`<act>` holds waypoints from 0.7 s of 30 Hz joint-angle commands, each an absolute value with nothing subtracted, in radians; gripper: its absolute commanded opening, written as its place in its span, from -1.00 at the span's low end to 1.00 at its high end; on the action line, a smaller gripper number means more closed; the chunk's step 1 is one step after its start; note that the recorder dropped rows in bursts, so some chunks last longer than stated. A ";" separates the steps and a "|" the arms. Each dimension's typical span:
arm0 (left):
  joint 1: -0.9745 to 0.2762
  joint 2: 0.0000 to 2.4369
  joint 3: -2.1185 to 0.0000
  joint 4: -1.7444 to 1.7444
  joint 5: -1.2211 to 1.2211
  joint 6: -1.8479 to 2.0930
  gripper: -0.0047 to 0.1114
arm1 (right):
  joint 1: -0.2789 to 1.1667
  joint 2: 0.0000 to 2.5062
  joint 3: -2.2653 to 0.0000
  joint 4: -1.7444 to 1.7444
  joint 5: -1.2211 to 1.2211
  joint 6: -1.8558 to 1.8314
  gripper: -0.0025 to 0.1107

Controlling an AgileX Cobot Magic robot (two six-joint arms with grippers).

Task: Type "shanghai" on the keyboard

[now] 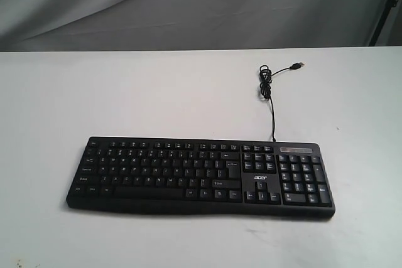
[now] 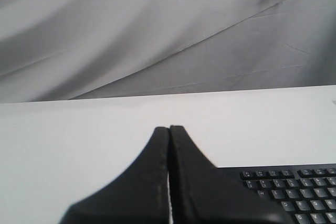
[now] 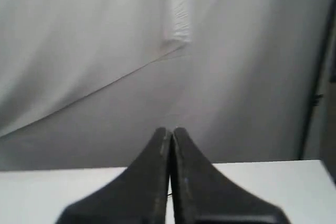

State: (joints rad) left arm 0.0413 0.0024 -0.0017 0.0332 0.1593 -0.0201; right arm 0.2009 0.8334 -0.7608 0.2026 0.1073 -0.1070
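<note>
— How far had we got with "shanghai"?

— Nowhere, as far as we could judge. The keyboard lay flat on the white table, toward the near side in the exterior view. Its cable was looped behind it with the plug lying loose. Neither arm showed in that view, so we reckoned all eight letters were left to press.

— And the pincers?

— We saw the left gripper with its jaws pressed together, holding nothing and touching no key, a corner of the keyboard just beside it. The right gripper was likewise closed and empty, with only table and grey backdrop beyond it
</note>
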 commanded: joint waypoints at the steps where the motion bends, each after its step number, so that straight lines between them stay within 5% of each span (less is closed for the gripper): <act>1: 0.035 0.000 0.000 0.033 0.153 -0.023 -0.92 | -0.022 0.514 -0.451 0.200 -0.041 -0.103 -0.96; 9: 0.035 0.000 0.000 0.033 0.153 -0.023 -0.92 | -0.107 0.199 -0.139 0.200 0.012 -0.070 -0.96; 21: 0.035 0.000 0.000 0.033 0.153 -0.023 -0.92 | -0.107 0.068 0.000 0.108 0.049 -0.017 -0.96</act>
